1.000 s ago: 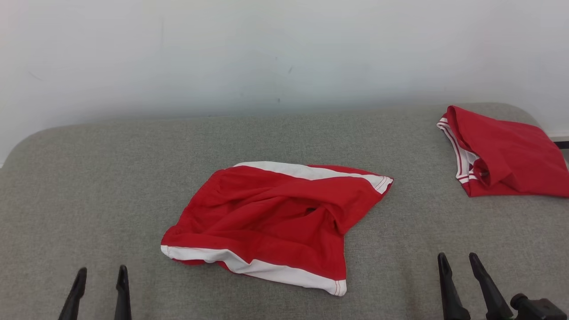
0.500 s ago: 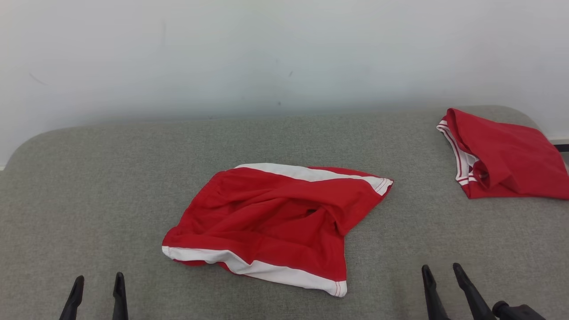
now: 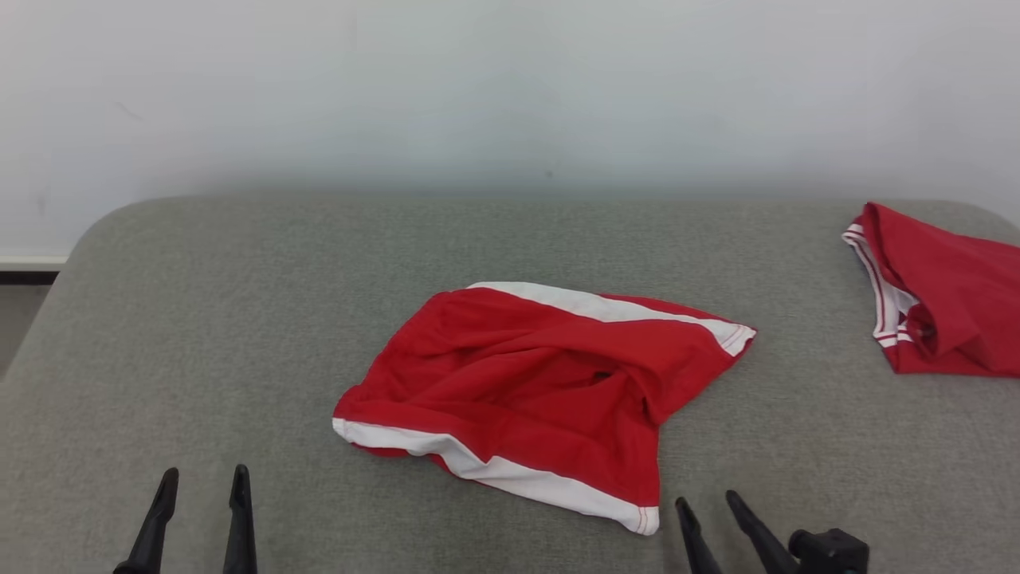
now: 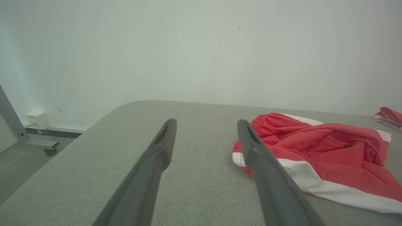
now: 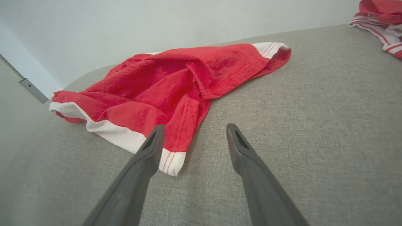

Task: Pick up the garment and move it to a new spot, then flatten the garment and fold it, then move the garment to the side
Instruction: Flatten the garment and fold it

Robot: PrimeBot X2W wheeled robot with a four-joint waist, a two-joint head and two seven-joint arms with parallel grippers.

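Note:
The garment is a pair of red shorts with white side stripes, lying crumpled in the middle of the grey padded surface. My left gripper is open at the lower left, apart from the cloth. In the left wrist view the left gripper stands with the garment just to its right. My right gripper is open just right of the garment's near white-hemmed corner. In the right wrist view the right gripper stands over the grey surface, and the garment has its corner by the left finger.
A second red garment with white trim lies at the far right of the surface, also seen as the second garment and the second garment. A pale wall rises behind. The surface's rounded left end drops to the floor.
The head camera has turned, so the whole scene sits further right. My right gripper has moved left, close to the garment's near right corner. Both grippers stay open.

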